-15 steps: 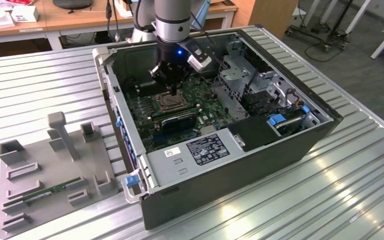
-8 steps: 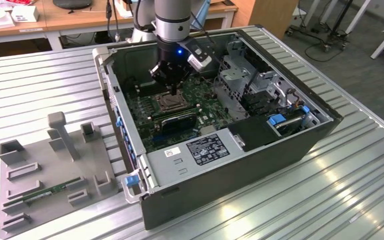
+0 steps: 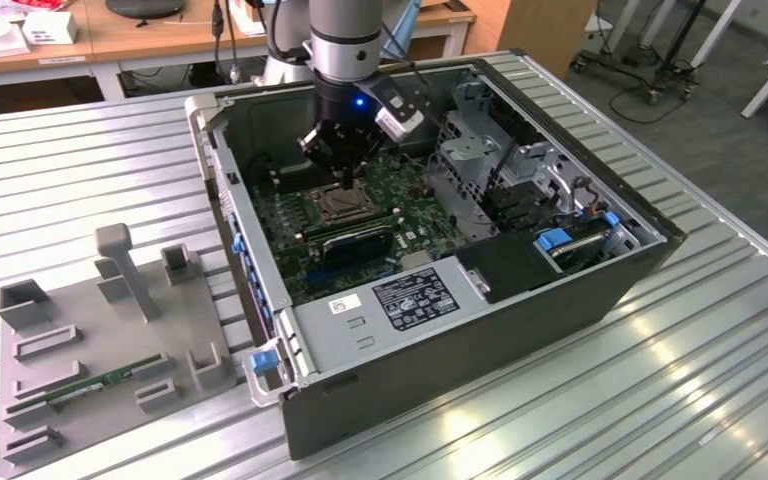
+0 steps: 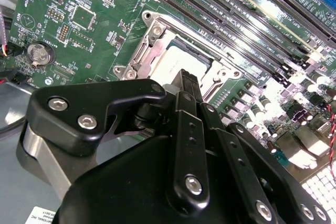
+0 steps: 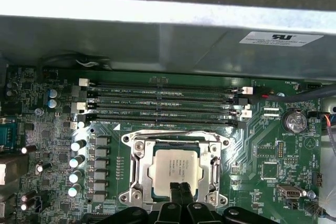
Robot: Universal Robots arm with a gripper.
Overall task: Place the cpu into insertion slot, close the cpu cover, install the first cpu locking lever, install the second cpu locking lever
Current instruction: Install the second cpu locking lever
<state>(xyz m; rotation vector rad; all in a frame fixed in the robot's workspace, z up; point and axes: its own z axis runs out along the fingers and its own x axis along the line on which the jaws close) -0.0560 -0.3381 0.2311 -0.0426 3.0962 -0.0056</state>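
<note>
The cpu lies flat in the insertion slot on the green motherboard, its dull silver top facing up. The cpu cover, a silvery frame, lies down around the chip. My gripper hangs just above the socket's edge, its black fingers pressed together with nothing between them. In the second wrist view the gripper reaches over the cpu and hides part of the cover. In the exterior view the gripper points down into the open computer case, over the socket.
Long black memory slots run beside the socket. The case wall, a metal drive cage and the power supply surround the board. A grey fixture plate with a green memory stick sits at the exterior view's left.
</note>
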